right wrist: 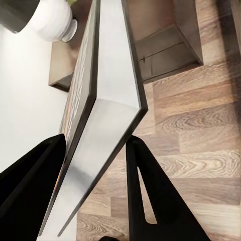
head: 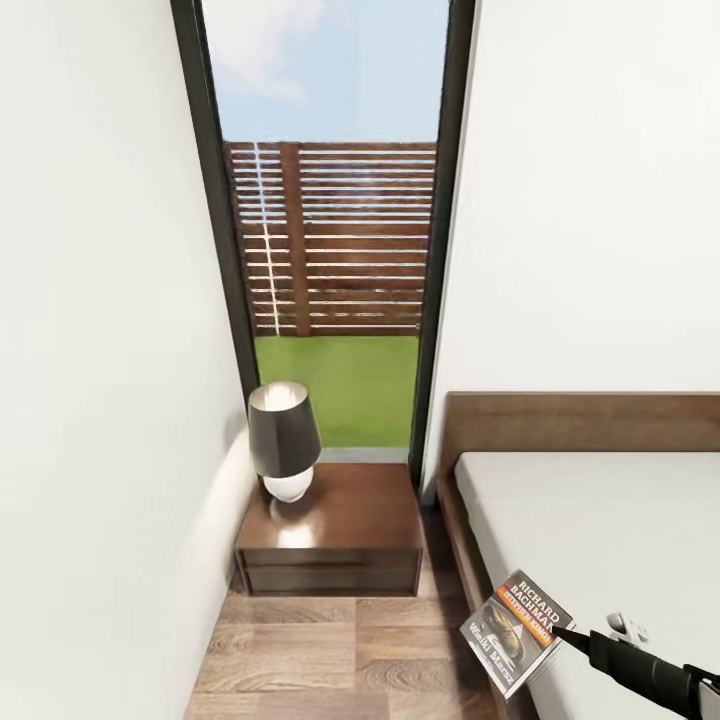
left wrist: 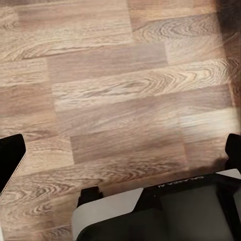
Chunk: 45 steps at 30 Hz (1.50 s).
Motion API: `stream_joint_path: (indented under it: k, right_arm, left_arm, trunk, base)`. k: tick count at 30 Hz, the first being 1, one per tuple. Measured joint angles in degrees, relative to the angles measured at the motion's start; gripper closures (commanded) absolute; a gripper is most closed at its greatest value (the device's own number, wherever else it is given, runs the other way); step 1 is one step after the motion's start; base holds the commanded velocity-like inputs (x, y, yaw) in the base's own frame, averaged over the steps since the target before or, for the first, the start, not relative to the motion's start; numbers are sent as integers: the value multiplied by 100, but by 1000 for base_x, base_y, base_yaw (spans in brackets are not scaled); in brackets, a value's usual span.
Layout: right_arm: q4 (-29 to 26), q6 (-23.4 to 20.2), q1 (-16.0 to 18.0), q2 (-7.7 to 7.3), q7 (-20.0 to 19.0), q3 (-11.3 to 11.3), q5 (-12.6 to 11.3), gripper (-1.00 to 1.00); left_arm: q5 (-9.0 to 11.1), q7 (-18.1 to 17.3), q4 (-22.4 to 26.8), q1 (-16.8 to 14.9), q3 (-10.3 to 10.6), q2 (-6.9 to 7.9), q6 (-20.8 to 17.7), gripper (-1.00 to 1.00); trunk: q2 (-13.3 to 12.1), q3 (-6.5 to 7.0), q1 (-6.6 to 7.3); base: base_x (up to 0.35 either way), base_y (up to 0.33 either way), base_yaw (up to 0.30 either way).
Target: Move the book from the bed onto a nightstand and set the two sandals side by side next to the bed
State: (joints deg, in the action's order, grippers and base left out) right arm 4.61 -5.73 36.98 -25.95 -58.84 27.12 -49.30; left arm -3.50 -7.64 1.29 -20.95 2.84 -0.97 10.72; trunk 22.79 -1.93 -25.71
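Note:
The book (head: 518, 630), a thick hardback with an orange band and white lettering, hangs tilted above the floor by the bed's near left edge. My right gripper (head: 560, 632) is shut on its edge. In the right wrist view the book (right wrist: 108, 85) sits edge-on between the two black fingers (right wrist: 150, 191). The nightstand (head: 345, 525) stands under the window, left of the bed (head: 600, 520) and beyond the book; the right wrist view shows the nightstand (right wrist: 165, 45) past the book. My left gripper (left wrist: 123, 145) is open over bare floor. The sandals are out of view.
A dark-shaded lamp (head: 283, 440) with a white base (right wrist: 50, 20) takes the nightstand's left rear part. White walls close in on the left and behind the headboard (head: 580, 420). A narrow strip of plank floor (head: 330, 650) runs between wall and bed. The robot's base (left wrist: 155, 211) is below the left gripper.

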Motion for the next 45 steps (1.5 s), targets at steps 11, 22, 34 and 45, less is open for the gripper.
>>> stream_joint_path:
  k: [11, 22, 34, 45]
  right_arm:
    - [0, 0, -2, 0, -8, 2, 0, 100]
    - [0, 0, -2, 0, -8, 0, 0, 100]
    - [0, 0, 0, 0, -8, 1, 0, 100]
    - [0, 0, -2, 0, -8, 0, 0, 100]
  left_arm:
    - [0, 0, 0, 0, 0, 0, -1, -100]
    - [0, 0, 0, 0, 0, -1, -2, -100]
    - [0, 0, 0, 0, 0, 0, 0, -100]
    - [0, 0, 0, 0, 0, 0, 0, -100]
  trunk:
    - [0, 0, 0]
    - [0, 0, 0]
    - [0, 0, 0]
    - [0, 0, 0]
  base:
    - [330, 0, 0]
    - [330, 0, 0]
    - [330, 0, 0]
    - [329, 0, 0]
